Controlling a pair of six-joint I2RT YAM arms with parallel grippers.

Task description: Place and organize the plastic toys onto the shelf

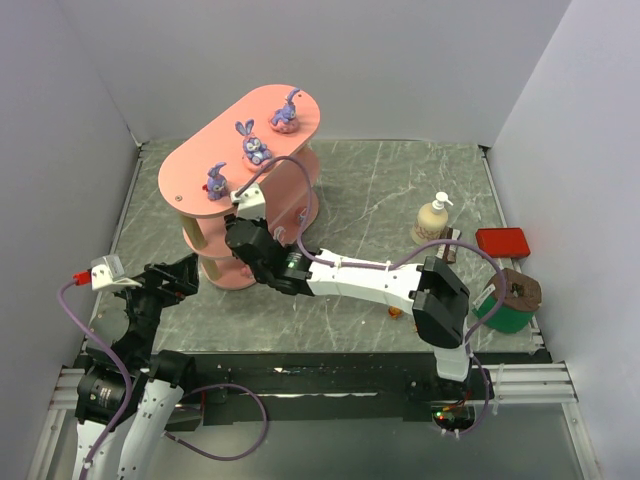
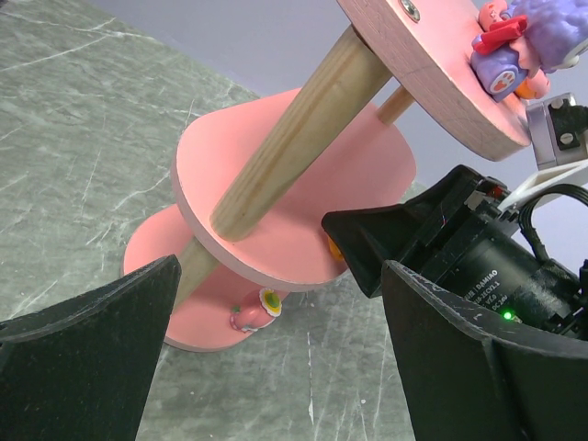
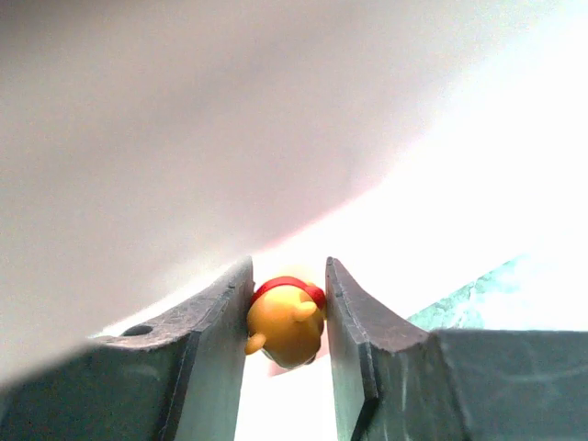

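Right wrist: right end effector (image 3: pixel 287 277) tight on one orange toy (image 3: pixel 285 331); top view: three shelf-top bunnies (image 1: pixel 254 142).

My dark grey right fingers (image 3: pixel 207 367) flank an orange, red-banded toy (image 3: pixel 287 323); shelf (image 1: pixel 195 165) pink, bunnies (image 1: pixel 254 143) purple, table (image 1: pixel 380 190) veined grey-green.

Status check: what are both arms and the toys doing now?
Right gripper shut on orange toy, at middle board of shelf. Left gripper open, facing shelf. Three purple bunnies on top board. Top board overhangs right gripper.

Cream pump bottle (image 1: pixel 432 220), flat red box (image 1: pixel 502 241), green container (image 1: pixel 508 303), marbled table (image 1: pixel 380 190)
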